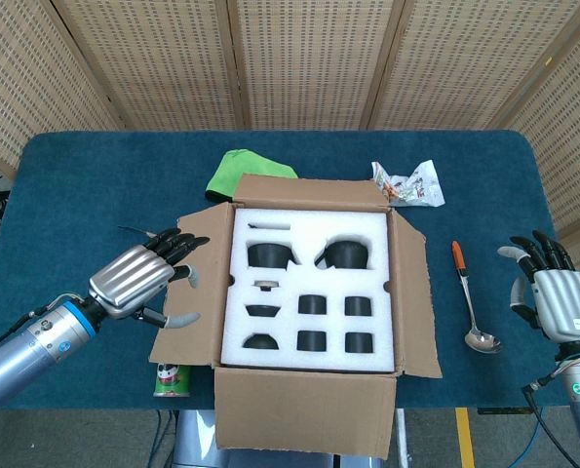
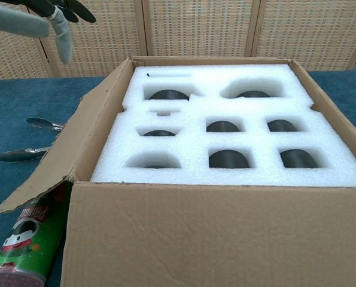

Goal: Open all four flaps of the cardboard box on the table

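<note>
Blue table [image 1: 75, 185] bears the cardboard box [image 1: 314, 292] just right of the empty, spread-fingered left hand [image 1: 138, 278].

One brown cardboard box [image 1: 314, 292] with four flaps folded out, holding one white foam insert [image 1: 309, 291] with eight dark round items. Around the box: one green cloth [image 1: 246, 172], one crinkled snack wrapper [image 1: 407, 183], one orange-handled metal spoon [image 1: 470, 300], one pair of metal tongs [image 2: 25, 139], one green chip can [image 2: 27, 242].

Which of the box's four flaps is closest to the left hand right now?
The left flap, the one folded out toward the tongs. The left hand hovers with spread fingers right beside it; the other three flaps lie at the box's far, right and near edges.
</note>
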### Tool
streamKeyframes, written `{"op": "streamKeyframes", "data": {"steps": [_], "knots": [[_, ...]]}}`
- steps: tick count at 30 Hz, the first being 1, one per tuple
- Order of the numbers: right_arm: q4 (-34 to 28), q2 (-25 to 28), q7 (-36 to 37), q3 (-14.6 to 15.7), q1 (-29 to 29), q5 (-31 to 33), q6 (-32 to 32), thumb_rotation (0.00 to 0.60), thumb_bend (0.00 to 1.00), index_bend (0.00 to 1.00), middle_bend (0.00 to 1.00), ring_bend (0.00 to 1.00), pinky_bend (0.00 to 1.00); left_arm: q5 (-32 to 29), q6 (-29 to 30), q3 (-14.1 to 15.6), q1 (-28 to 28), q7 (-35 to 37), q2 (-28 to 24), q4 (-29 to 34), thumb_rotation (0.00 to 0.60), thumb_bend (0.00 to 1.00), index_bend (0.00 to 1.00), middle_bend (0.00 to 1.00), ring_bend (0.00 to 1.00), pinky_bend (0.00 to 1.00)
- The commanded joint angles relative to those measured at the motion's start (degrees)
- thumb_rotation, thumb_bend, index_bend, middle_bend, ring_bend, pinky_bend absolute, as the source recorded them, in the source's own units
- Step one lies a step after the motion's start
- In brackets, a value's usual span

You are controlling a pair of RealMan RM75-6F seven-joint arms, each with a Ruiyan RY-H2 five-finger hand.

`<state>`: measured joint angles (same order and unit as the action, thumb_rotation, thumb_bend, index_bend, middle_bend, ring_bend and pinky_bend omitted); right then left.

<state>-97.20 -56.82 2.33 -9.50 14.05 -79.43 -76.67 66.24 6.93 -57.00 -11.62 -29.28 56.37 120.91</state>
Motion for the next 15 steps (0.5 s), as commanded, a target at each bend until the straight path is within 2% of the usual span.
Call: {"op": "streamKeyframes", "data": {"steps": [1,8,15], "knots": [[-0.1,0.0,-0.3,0.0,0.1,0.1,0.2,0.6,0.83,0.24,0.17,0.0,0.09,6.8,7.7,5.5,-0.5,-4.6,0.6,-0.2,0.1,0.24,0.38,0.0,0.0,0.0],[-0.3,-0.1,-1.1,0.1,0.6,0.5,1.1,0.6,0.83,0.24,0.17,0.0,0.09,16.4,18.6,12.6,-0.9,-8.9,2.2,-2.4,0.105,0.25,0.37,0.0,0.0,0.0],[-0.1,-0.3,-1.6,0.2,0.8,1.0,1.9,0.6,0.83,0.24,0.17,0.0,0.09,22.2,28.0,18.1,-0.1,-5.3,4.0,-4.5,0.114,0.25,0.28,0.0,0.0,0.0]]}}
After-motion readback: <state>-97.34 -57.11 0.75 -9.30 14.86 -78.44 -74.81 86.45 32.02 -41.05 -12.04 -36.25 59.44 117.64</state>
